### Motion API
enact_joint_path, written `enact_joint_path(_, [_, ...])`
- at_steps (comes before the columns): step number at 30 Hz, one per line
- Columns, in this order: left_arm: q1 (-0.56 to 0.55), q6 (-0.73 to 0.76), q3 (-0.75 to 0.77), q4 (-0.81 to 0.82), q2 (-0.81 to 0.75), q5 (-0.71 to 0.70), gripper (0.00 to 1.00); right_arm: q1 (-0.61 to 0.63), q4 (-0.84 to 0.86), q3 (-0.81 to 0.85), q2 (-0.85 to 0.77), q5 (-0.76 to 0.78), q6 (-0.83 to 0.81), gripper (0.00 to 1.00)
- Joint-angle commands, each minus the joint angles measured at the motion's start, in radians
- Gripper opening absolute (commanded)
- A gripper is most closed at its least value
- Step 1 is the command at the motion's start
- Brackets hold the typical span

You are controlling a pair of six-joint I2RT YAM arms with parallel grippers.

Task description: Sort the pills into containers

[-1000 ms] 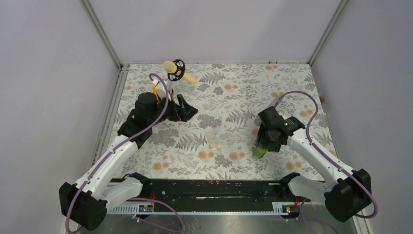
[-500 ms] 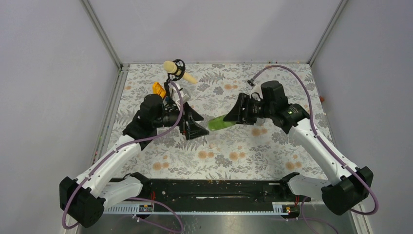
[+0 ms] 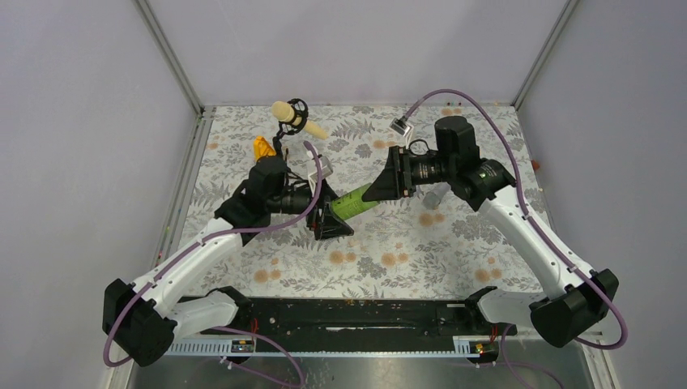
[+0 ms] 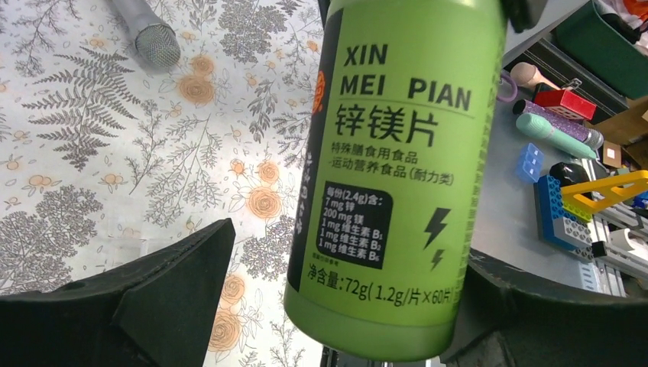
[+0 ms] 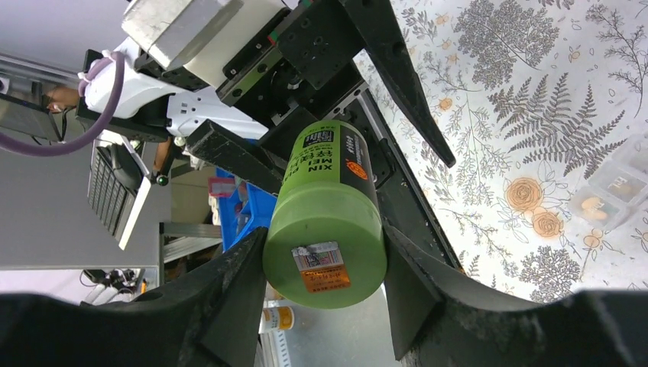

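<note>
so the biggest thing here is the fern-and-flower print mat [image 3: 405, 275] covering the table. the left arm [image 3: 190, 263] and right arm [image 3: 531, 243] both reach in toward the middle and nearly meet nose to nose above it.

between them is the green bottle [image 3: 356, 200], lying roughly level in the air, off the mat. the label reads xin mei pian. the right gripper [image 3: 384, 185] is clamped on the cap end, one finger pressed on each side (the right wrist view shows this dead clearly, with the sticker on the cap facing the camera). the left gripper [image 3: 329, 212] is spread wide, its fingers straddling the bottle's base end. in the left wrist view one finger stands clear of the bottle with mat showing in the gap. the other is right up beside it, and i can't tell if it's actually touching.

at the far edge of the mat lies a cream brush-looking thing with a black wheel [image 3: 292, 116]. just nearer is an orange object [image 3: 261, 147], partly hidden behind the left arm. a grey mic-shaped thing [image 3: 433, 197] lies on the mat under the right wrist.

smallest stuff: the little clear containers [image 5: 617, 183] sit down on the mat, off to one side of the bottle at the edge of the right wrist view. one has what look like tan pills [image 5: 592, 204] inside, too small to count.
</note>
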Motion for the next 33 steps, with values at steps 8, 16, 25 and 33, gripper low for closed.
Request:
enact_joint_path(8, [-0.008,0.068,0.090,-0.015,-0.012,0.011,0.87,0.056,-0.121,0.094,0.047,-0.036,-0.144,0.35])
enact_joint_path(16, [-0.009,0.069,0.092,-0.019,-0.013,0.020,0.83,0.072,-0.206,0.138,0.098,0.026,-0.194,0.34])
enact_joint_path(25, [-0.009,0.065,0.090,-0.023,0.003,0.033,0.73,0.073,-0.130,0.139,0.107,0.008,-0.146,0.34])
enact_joint_path(33, [-0.009,0.089,0.108,-0.050,0.015,0.030,0.69,0.073,-0.108,0.127,0.112,-0.002,-0.134,0.34])
